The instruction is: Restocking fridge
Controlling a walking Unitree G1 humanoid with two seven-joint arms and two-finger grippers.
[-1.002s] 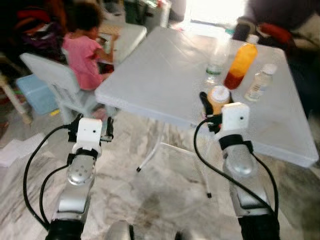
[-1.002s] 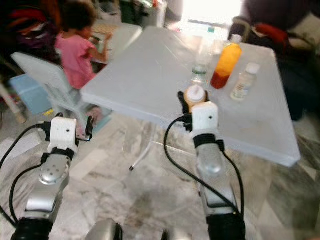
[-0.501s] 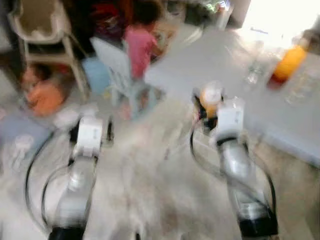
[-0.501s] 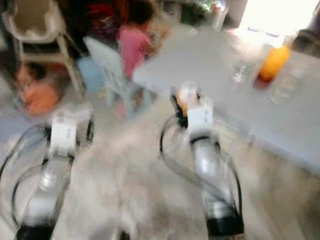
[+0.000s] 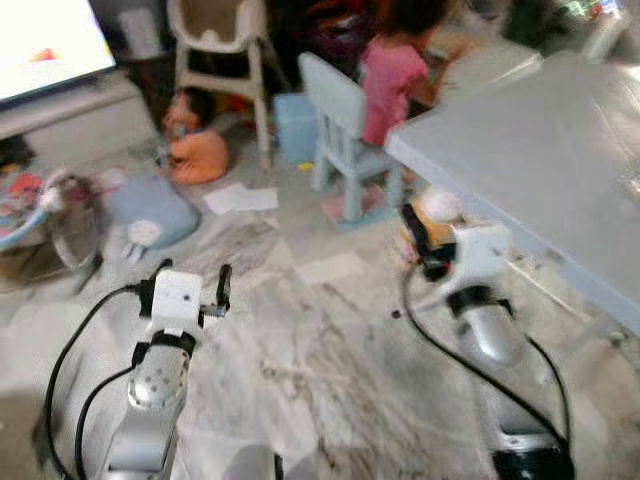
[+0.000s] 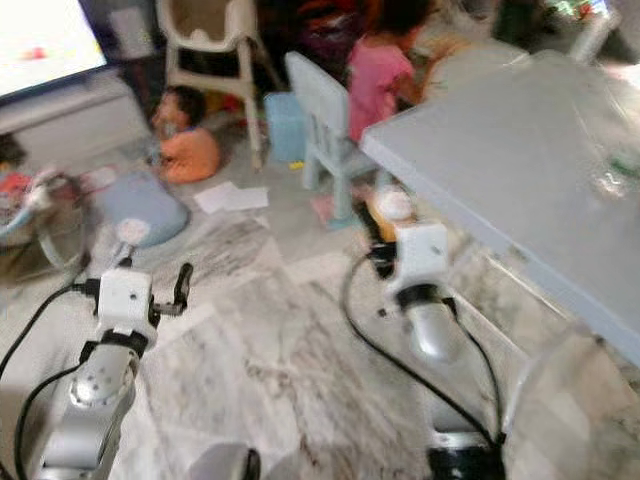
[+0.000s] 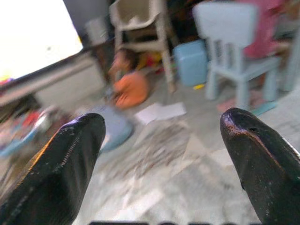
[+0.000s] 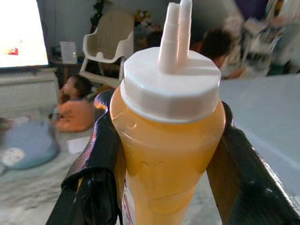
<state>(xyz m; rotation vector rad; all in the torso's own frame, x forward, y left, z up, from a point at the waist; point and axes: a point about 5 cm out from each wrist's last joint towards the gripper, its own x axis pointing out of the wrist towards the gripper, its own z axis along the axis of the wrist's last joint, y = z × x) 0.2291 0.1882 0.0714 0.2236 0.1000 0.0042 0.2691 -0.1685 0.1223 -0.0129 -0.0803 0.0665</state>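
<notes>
- Right claw [image 8: 159,154]: both black fingers are clamped on the sides of the orange bottle [image 8: 166,140], one finger pressing each flank just below the cap.
- Orange bottle: held upright in the right claw, off the floor, just beside the near corner of the bench [image 5: 560,170]. It carries a white cap [image 8: 171,86] with two narrow white spouts standing up side by side from its top; the body holds orange-yellow liquid.
- Left claw [image 7: 159,154]: fingers spread wide apart with nothing between them, raised over the marble floor [image 5: 300,360], well apart from the bench.
- Bench: grey top, at the robot's right, with white folding legs below.
- Surroundings: a pale blue small chair [image 5: 340,120] stands near the bench's near corner, with a person in a pink top [image 5: 390,70] seated on it. A second person in orange [image 5: 195,150] sits on the floor near a cream chair [image 5: 225,35]. A bright screen [image 5: 50,40] is at far left.
</notes>
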